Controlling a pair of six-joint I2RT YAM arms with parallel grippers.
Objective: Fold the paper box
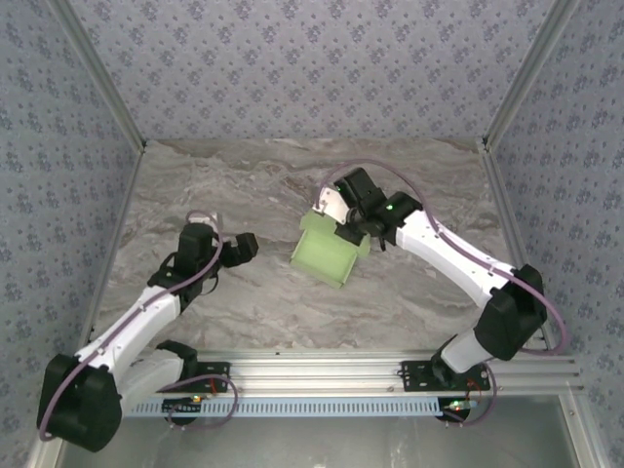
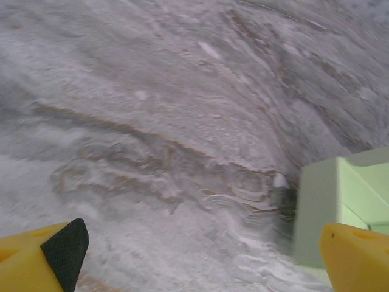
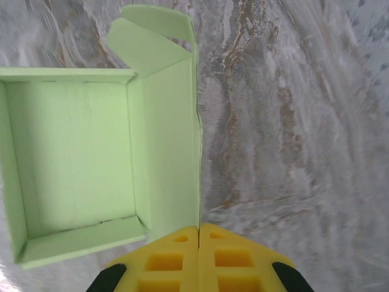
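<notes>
The paper box (image 1: 330,253) is a pale green open tray of thin card in the middle of the marble table. In the right wrist view I look into its open inside (image 3: 73,164), with a rounded tab (image 3: 152,30) sticking up at the far corner. My right gripper (image 3: 199,231) is shut on the top edge of the box's upright side wall (image 3: 167,146), its yellow fingers pressed together with the card between them. My left gripper (image 1: 244,246) is open just left of the box, not touching it. The box's corner (image 2: 331,194) shows beside the right finger (image 2: 355,258).
Patterned walls with metal corner posts (image 1: 507,107) close in the table on three sides. An aluminium rail (image 1: 322,370) runs along the near edge. Bare marble (image 1: 224,185) lies left of and behind the box.
</notes>
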